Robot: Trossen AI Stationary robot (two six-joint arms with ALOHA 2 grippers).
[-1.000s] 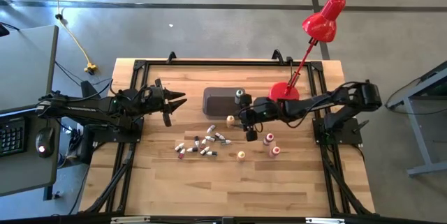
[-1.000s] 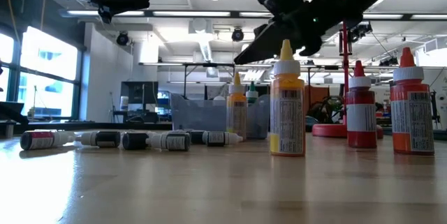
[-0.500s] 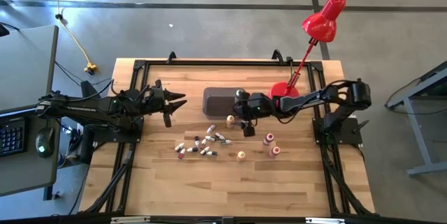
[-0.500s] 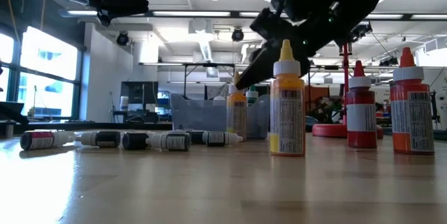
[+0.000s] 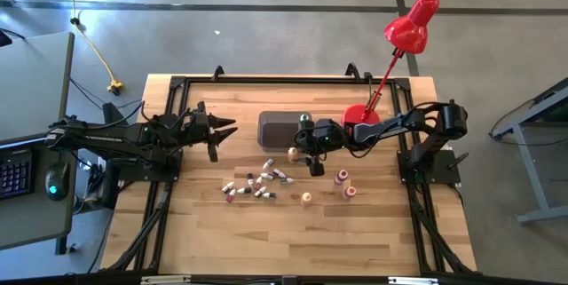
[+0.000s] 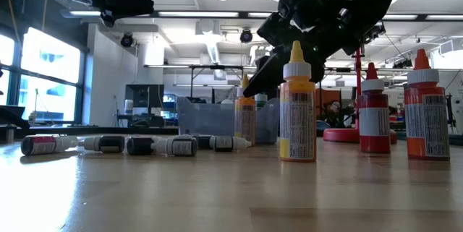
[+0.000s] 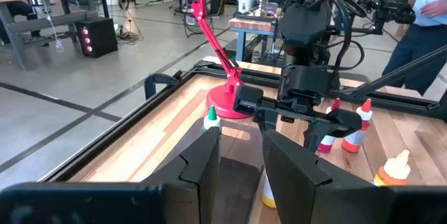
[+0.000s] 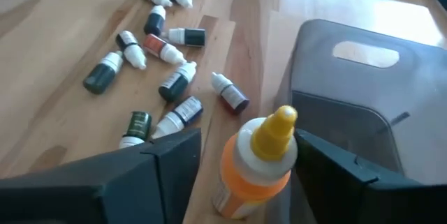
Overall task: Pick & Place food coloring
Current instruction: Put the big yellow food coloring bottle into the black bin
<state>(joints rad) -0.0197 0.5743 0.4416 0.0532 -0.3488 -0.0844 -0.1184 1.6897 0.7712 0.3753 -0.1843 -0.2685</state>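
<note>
- My right claw (image 8: 237,161) is hanging half open around a stubby yellow-capped orange bottle (image 8: 255,160), fingers either side, not squeezing it.
- That bottle is standing upright just beside the dark grey rectangular plastic bin (image 5: 282,127), mid-bench.
- The slim whitish vials (image 5: 253,183) are lying scattered toward the bench's front.
- My left claw (image 5: 224,130) is hovering partly open near the left edge, holding nothing.
</note>
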